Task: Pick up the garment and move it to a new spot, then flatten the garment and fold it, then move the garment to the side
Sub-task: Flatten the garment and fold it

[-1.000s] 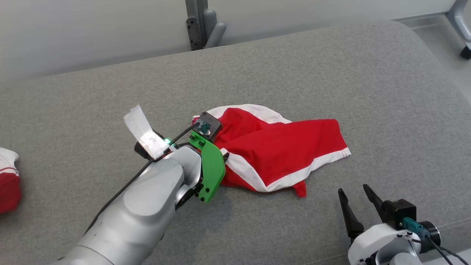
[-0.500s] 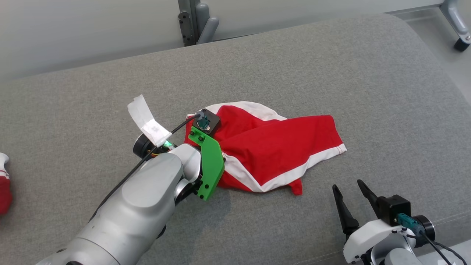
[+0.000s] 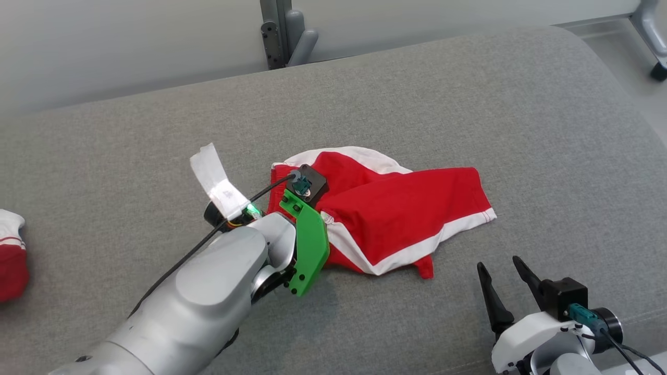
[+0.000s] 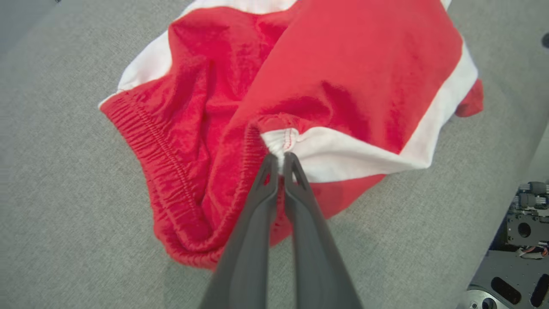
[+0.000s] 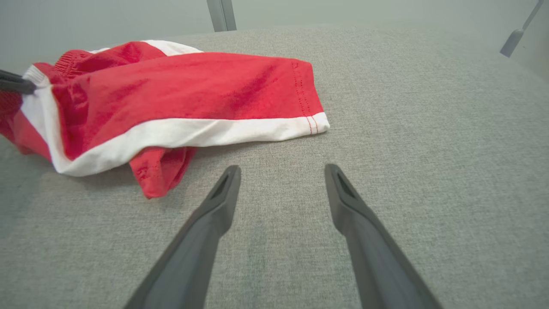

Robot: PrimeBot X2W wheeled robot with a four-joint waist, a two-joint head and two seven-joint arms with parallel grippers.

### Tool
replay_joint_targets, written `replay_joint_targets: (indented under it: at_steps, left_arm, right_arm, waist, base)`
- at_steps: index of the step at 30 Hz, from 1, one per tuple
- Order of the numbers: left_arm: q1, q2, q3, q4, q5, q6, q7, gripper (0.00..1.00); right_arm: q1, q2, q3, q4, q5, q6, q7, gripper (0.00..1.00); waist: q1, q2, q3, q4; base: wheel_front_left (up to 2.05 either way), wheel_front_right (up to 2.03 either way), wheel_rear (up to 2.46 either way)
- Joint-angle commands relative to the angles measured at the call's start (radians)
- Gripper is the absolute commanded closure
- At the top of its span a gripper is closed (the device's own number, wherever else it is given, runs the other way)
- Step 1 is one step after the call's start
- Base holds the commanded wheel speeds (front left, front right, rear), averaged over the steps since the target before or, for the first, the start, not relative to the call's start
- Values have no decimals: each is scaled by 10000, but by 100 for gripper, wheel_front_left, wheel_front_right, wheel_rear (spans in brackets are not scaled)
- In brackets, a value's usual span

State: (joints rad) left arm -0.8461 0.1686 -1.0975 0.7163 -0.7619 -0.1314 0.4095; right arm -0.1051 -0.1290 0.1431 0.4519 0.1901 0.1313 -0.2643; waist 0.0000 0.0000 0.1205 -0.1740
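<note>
My left claw is clamped shut on the garment (red shorts with white bands). Its two dark fingertips meet on the white strip just where it joins the gathered red waistband, at the centre of the left wrist view. Whether that pinch of fabric is raised off the surface, I cannot tell. The garment lies crumpled on the grey cushion in the middle of the head view, one leg stretching toward the right of the frame and a small red corner poking out at its lower edge. My left forearm comes up from the lower left, and its green bracket and black camera block cover the garment's left edge. My right claw sits at the lower right of the head view, fingers spread wide and holding nothing — in the right wrist view they rise over bare grey fabric, with the garment's white hem in the upper left, near but apart. A second red-and-white cloth lies at the far left edge of the head view, well apart.
</note>
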Motion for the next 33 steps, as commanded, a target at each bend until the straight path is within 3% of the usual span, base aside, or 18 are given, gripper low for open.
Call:
replay_joint_targets:
  at_steps: [1,6,14,21,30,33]
  left_arm:
    - [204,130,-23,-101,-80,16,-145,100]
    - [1024,879,-65,-1011,-220,25,-1149,100]
    - [2166,1714,322,-2234,-327,631,-2338,100]
    - [2760,1891,541,-2677,-481,984,-2981,100]
    - [2866,1996,628,-2733,-415,1185,-3353,100]
    - [2827,2004,654,-2713,-412,1215,-3429,100]
  right_arm:
    - [115,-47,-24,6,-2,-11,-8,0]
    - [193,-268,-26,-24,342,-11,-7,0]
    - [54,-1132,378,289,1581,-11,-7,0]
    - [-322,-1691,949,1154,2636,-11,-7,0]
    - [-941,-1977,1645,2035,3056,-11,-7,0]
    - [-1102,-2006,1965,2228,3148,-11,-1,13]
  waist:
    - [0,0,-118,137]
    - [0,0,-253,592]
    - [0,0,-192,1405]
    - [0,0,-52,1809]
    - [0,0,109,1922]
    - [0,0,151,1928]
  base:
    - [0,0,0]
    - [0,0,0]
    - [0,0,0]
    - [0,0,0]
    - [0,0,0]
    - [0,0,0]
